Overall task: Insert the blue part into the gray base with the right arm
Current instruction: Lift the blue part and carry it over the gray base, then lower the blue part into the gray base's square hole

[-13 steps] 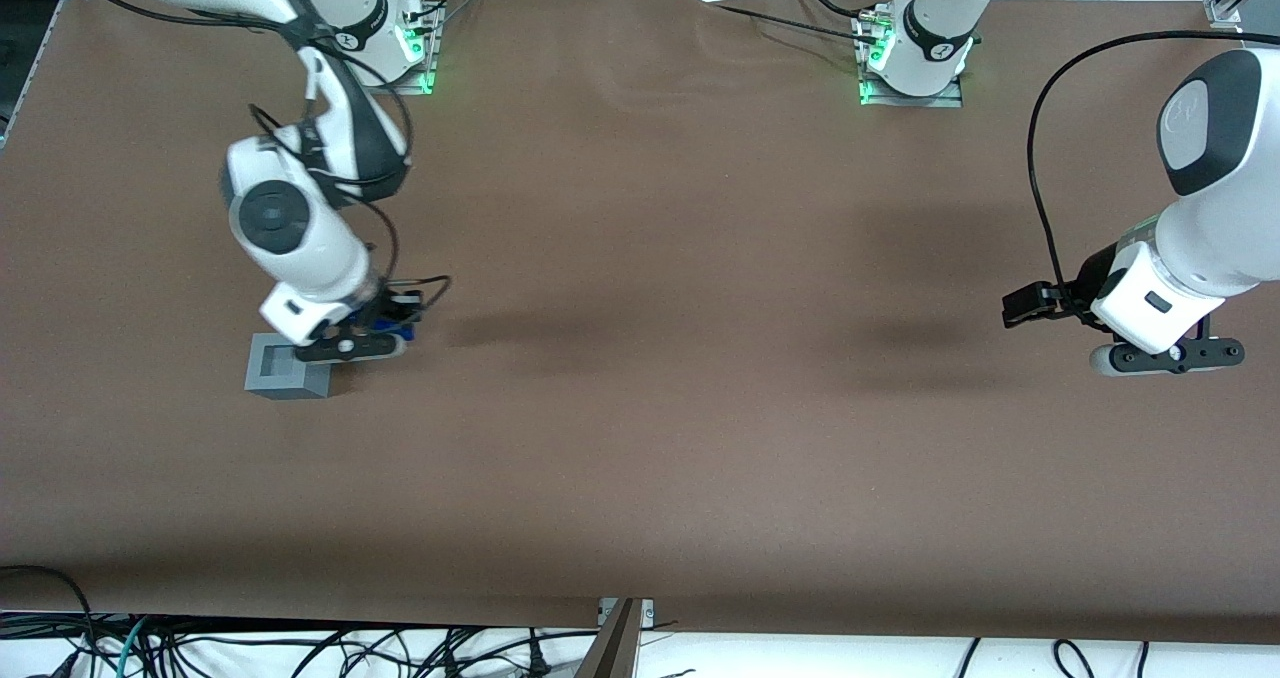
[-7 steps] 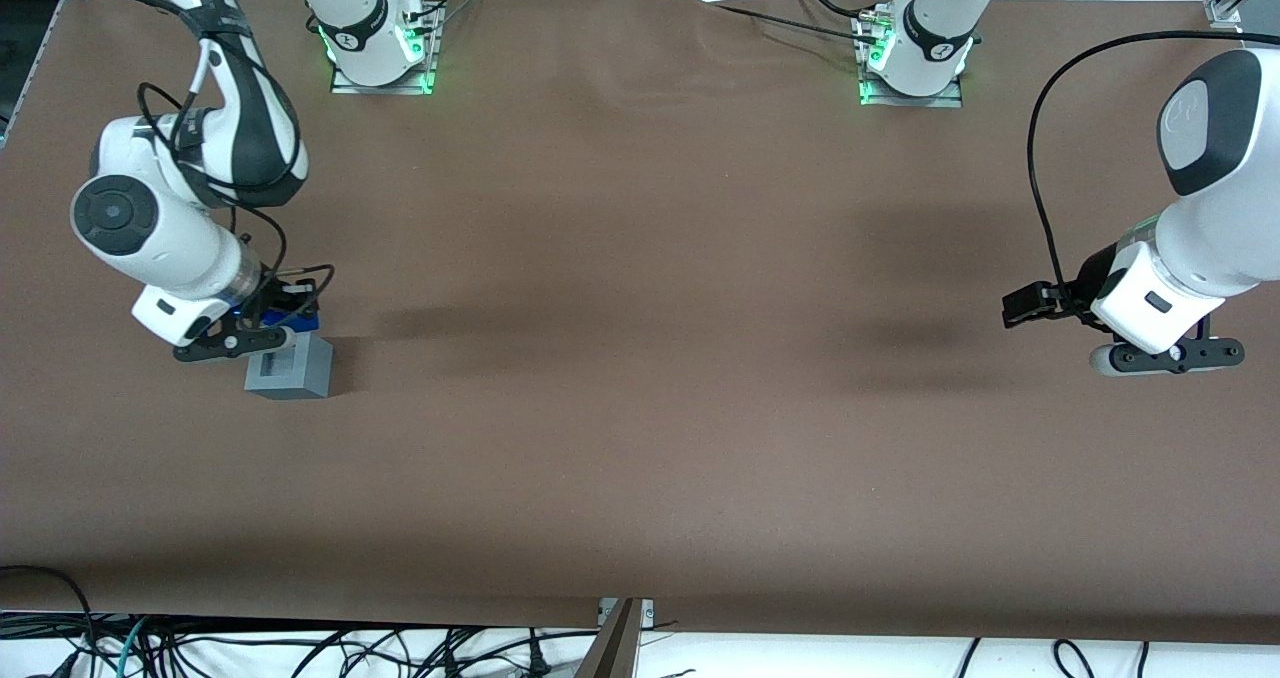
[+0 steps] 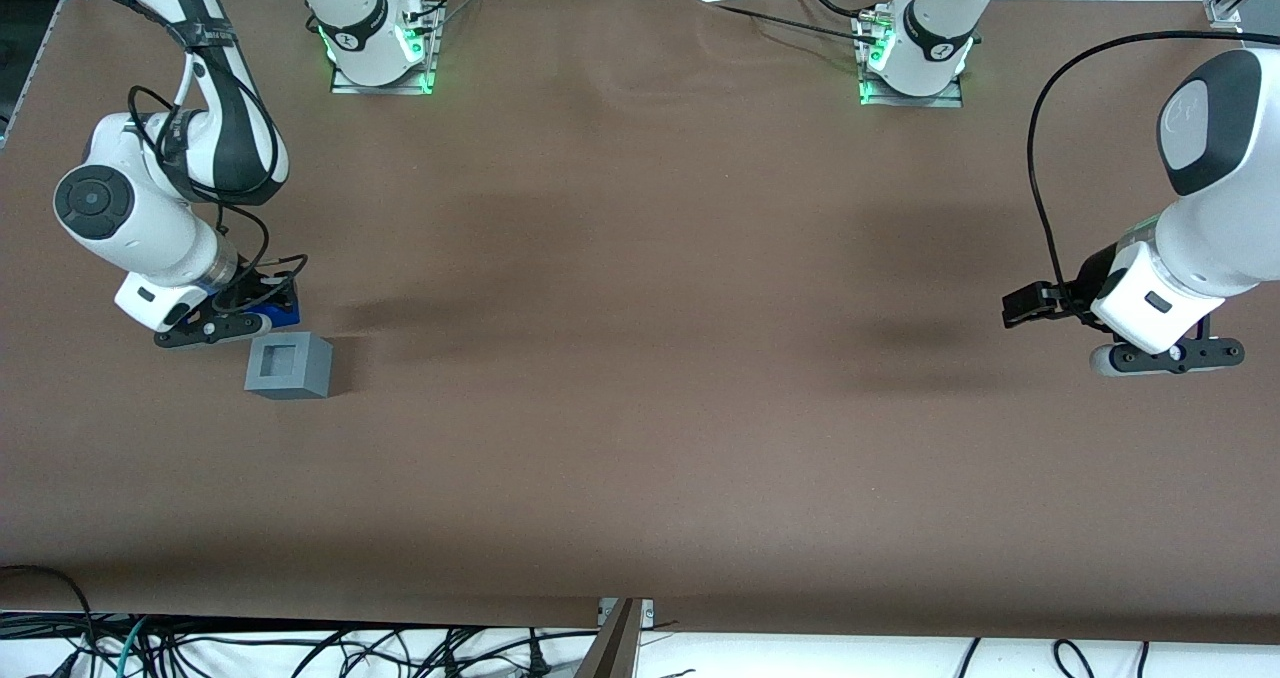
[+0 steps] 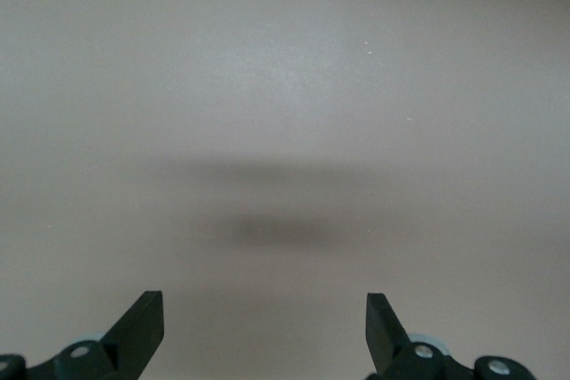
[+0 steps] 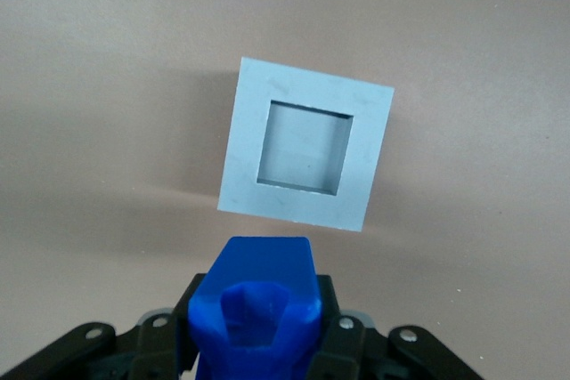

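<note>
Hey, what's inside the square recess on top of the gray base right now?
Nothing: the gray base shows an empty recess with its bare gray floor visible. The blue part is clamped in the tool, beside the base, not over it. The base's underside is hidden.

Clearance record, my pincer:

- Between my fingers: filled by the blue part, clamped there; no room for anything more.
- Nearer the front camera than my pincer, just beside it: the gray base, the only obstacle on the table. It stands apart from my load, with a strip of bare mat between.
- Top of the base: square recess open and unblocked from above.
- Toward the parked arm's end: wide brown mat, nothing standing on it.
- Around the base on every side: bare surface.
</note>
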`<action>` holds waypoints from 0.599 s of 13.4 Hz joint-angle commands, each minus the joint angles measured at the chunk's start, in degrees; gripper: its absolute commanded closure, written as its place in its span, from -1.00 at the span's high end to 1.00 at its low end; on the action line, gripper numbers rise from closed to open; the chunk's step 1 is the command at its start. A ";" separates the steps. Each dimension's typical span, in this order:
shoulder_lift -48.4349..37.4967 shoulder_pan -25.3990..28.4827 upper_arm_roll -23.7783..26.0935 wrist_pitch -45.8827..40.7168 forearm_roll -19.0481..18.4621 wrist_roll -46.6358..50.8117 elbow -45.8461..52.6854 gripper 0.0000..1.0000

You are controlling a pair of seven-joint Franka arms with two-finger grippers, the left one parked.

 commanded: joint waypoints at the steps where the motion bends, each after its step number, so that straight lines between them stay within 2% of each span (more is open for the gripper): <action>1: -1.58 0.14 -0.35 0.70 2.34 -1.37 -0.24 -0.41; 8: 4.21 -2.32 -0.35 0.43 6.39 -1.63 7.14 -0.41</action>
